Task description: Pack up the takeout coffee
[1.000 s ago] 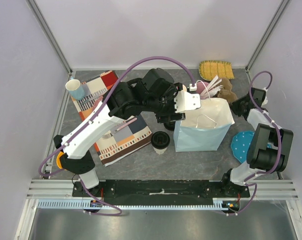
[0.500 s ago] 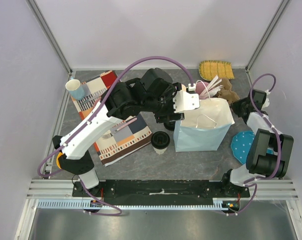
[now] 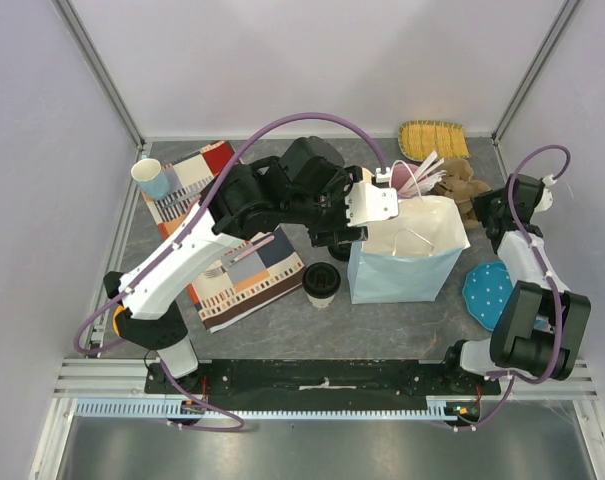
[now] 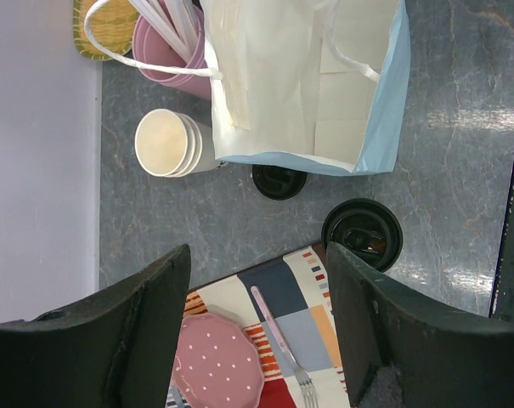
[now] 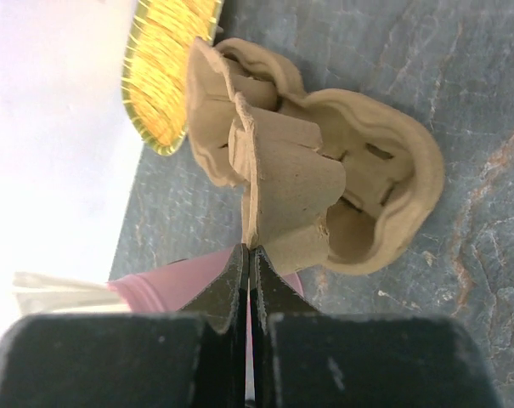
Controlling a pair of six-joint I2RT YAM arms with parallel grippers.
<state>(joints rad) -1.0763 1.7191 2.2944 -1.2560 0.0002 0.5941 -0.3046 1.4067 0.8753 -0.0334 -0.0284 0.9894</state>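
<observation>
Takeout coffee (image 3: 321, 283) standing on the grey table (image 3: 402, 320), just left of the open light-blue paper bag (image 3: 404, 270) and touching the corner of the patchwork placemat (image 3: 244, 272).

Likely light, thin-walled and easily crushed (and liable to spill if tipped), it seems best taken gently around the wall below the black lid. The left gripper (image 4: 257, 331) hangs above with fingers (image 4: 146, 323) apart and empty; the right gripper (image 5: 250, 280) has its jaws closed on the edge of the moulded cardboard cup carrier (image 5: 324, 187). A loose black lid (image 4: 279, 180), a stack of lidless cups (image 4: 167, 143) and the bag's handles (image 4: 354, 51) crowd the approach.
</observation>
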